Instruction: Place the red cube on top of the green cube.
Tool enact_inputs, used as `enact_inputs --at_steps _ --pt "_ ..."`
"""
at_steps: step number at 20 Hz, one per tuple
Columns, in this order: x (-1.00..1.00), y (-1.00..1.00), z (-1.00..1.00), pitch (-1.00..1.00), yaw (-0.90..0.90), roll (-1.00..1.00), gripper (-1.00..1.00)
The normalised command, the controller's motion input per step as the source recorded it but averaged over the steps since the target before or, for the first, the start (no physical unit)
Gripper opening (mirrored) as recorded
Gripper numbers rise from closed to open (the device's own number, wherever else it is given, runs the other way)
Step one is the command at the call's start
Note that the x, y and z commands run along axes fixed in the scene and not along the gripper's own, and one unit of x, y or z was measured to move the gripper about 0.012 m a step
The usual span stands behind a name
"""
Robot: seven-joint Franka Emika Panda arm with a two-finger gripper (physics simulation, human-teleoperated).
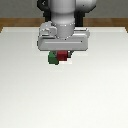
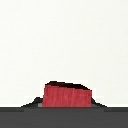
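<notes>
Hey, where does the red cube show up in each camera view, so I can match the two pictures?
Exterior view: the red cube sits just under the robot's hand near the picture's middle, with the green cube beside it on the exterior view's left.
Wrist view: the red cube fills the lower middle of the picture, close to the camera; the green cube is not in it.
Shared landmark: the white table beneath the cube.

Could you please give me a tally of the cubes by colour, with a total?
Red: 1, the red cube, under the gripper
Green: 1, the green cube, beside the red one toward the exterior view's left
Total: 2 cubes
</notes>
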Motion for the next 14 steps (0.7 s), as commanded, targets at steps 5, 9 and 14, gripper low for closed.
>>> enact_inputs --at_steps 5,9,14 --pt "-0.60 0.00 0.00 0.00 0.00 0.00 -1.00" --pt "-1.00 -0.08 0.00 0.00 0.00 0.00 -1.00" --pt "0.00 -0.60 0.00 0.00 0.00 0.00 -1.00"
